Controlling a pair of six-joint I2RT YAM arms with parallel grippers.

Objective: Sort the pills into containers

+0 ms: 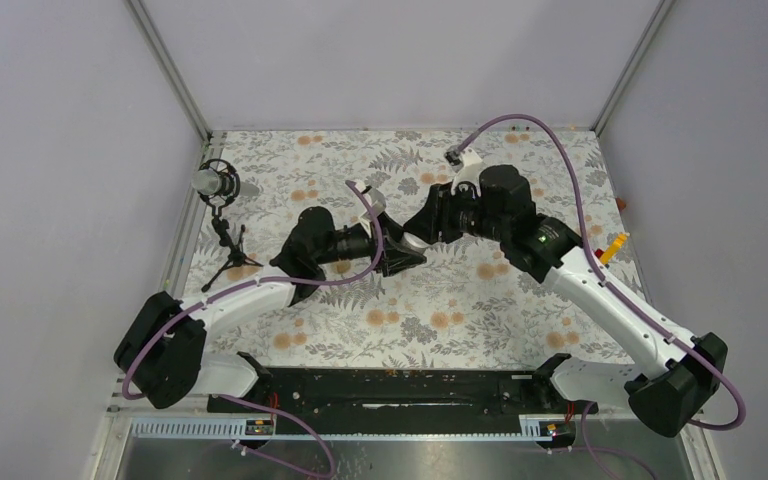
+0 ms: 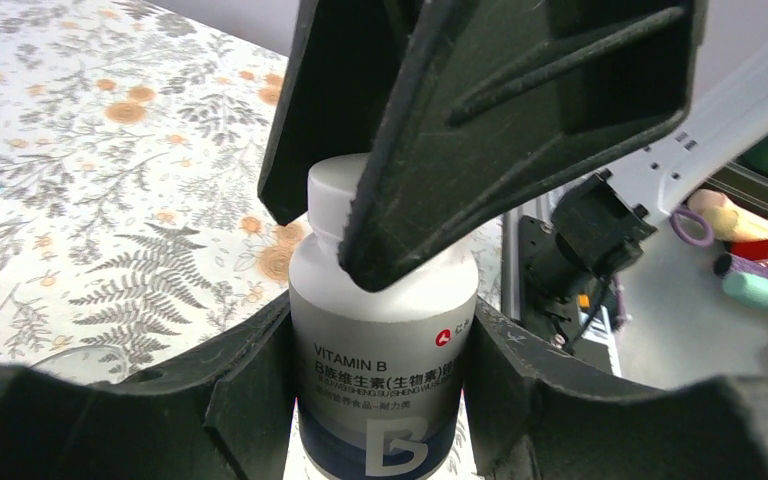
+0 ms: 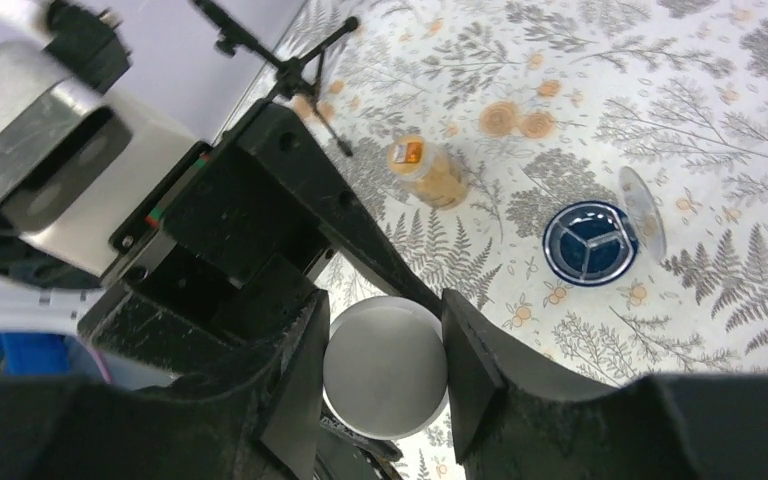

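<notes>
A white bottle [image 2: 380, 320] labelled Vitamin B, with a dark blue band and a white cap [image 2: 328, 195], stands upright between my two arms at mid-table [image 1: 416, 242]. My left gripper [image 2: 380, 385] is shut on the bottle's body from both sides. My right gripper [image 3: 385, 365] comes down from above, and its pads press both sides of the round cap [image 3: 385, 350]. In the right wrist view an amber translucent bottle [image 3: 426, 172] lies on the patterned cloth beyond. I can make out no loose pills.
A round dark blue dish with dividers [image 3: 588, 247] sits on the cloth with a clear lid [image 3: 643, 212] beside it. A microphone on a small tripod [image 1: 222, 190] stands at the left edge. A yellow and red toy piece [image 1: 612, 247] lies at the right edge.
</notes>
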